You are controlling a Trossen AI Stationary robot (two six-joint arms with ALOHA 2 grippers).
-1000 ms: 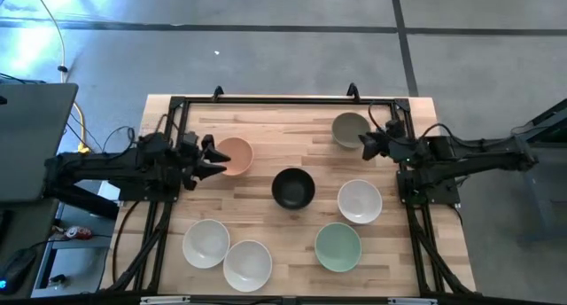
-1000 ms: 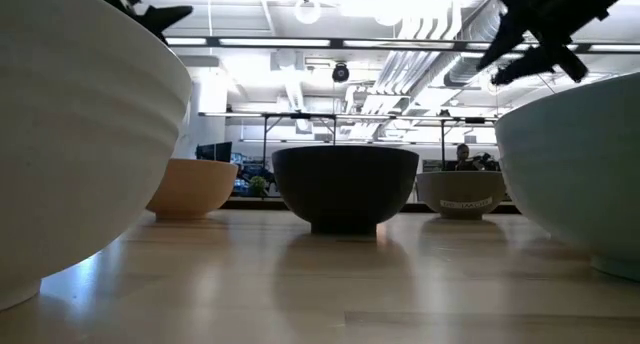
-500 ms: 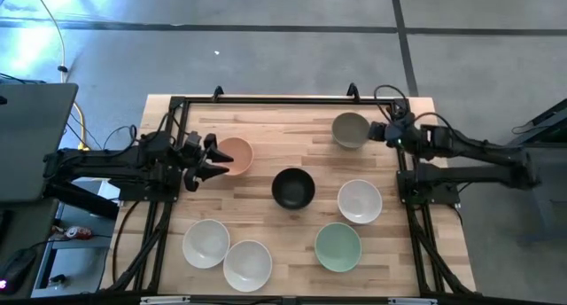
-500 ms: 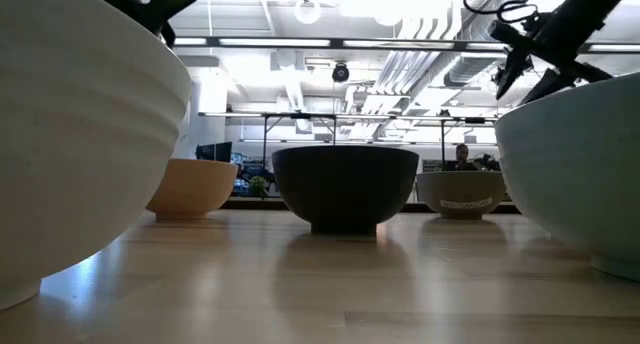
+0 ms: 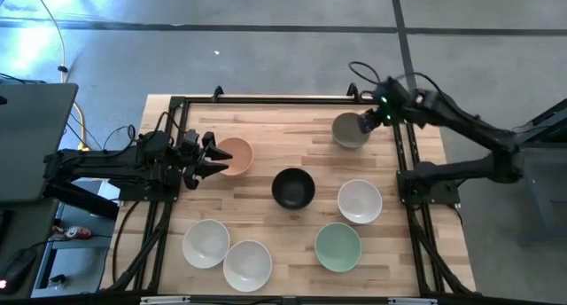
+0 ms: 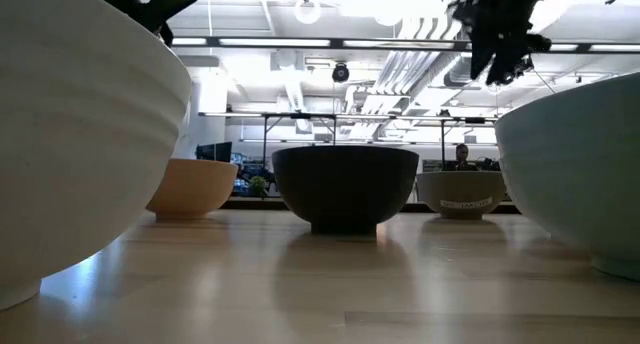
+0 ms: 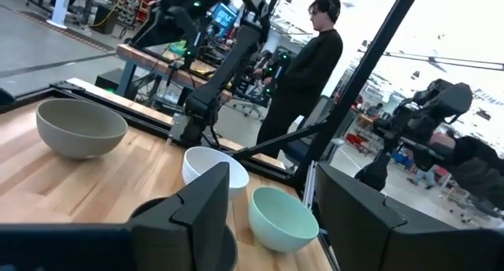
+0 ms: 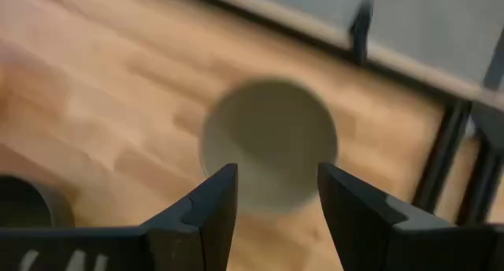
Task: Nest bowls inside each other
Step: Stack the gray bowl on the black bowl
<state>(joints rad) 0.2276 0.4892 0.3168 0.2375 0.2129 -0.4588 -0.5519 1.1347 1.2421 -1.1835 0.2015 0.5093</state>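
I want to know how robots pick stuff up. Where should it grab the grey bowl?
Probably by the rim, coming down from above. The grey bowl sits upright and open, apart from the other bowls, with smooth round sides that two fingers would likely slip off. One finger inside and one outside could pinch its thin wall. The right gripper is open above it; the edge nearest that arm looks easiest to reach.

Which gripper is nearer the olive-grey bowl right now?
Right. The right gripper hovers open over the olive-grey bowl at its outer rim. The left gripper sits across the table, beside the peach-orange bowl.
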